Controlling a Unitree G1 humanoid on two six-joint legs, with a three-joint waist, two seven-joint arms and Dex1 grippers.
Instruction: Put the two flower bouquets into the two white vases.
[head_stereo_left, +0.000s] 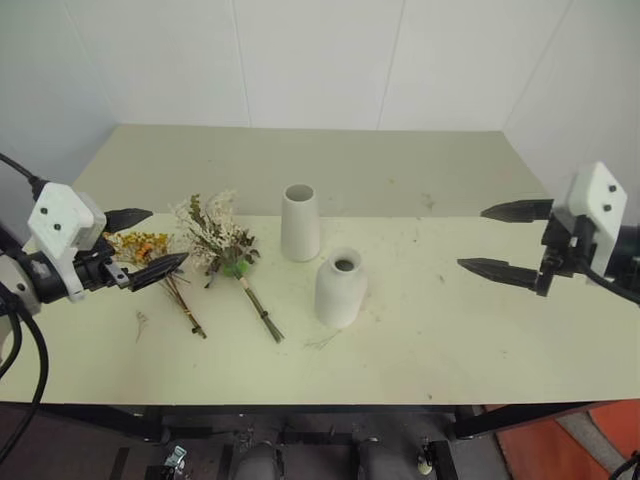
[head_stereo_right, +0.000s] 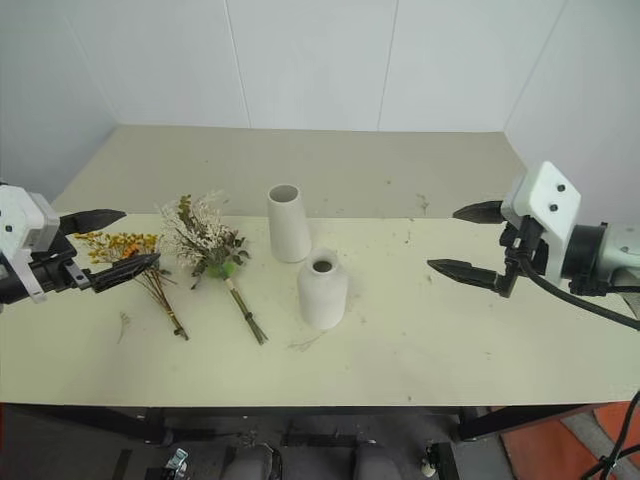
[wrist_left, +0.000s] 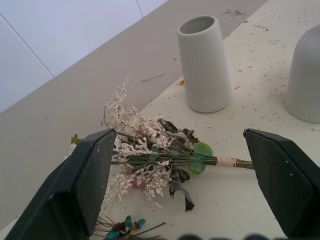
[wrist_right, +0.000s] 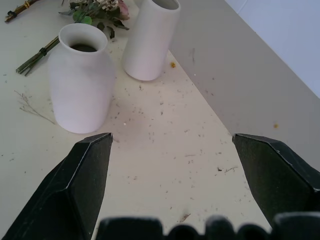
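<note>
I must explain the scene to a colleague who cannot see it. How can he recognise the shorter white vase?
Look at the pale table, where two white vases stand close together near the middle. The shorter vase is the nearer one, to the right of the taller vase. It is wider and dome-shaped with a small round mouth, while its neighbour is slim and tapered.

vases (head_stereo_right: 305, 260) upright mid-table | bouquets (head_stereo_right: 175, 260) lying flat | both grippers (head_stereo_right: 110, 243) open, empty

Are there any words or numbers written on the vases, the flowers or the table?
None: no words, labels or numbers are readable anywhere.
The taller vase and the shorter vase are plain white.
The table bears only specks and scuff marks, no writing.
</note>
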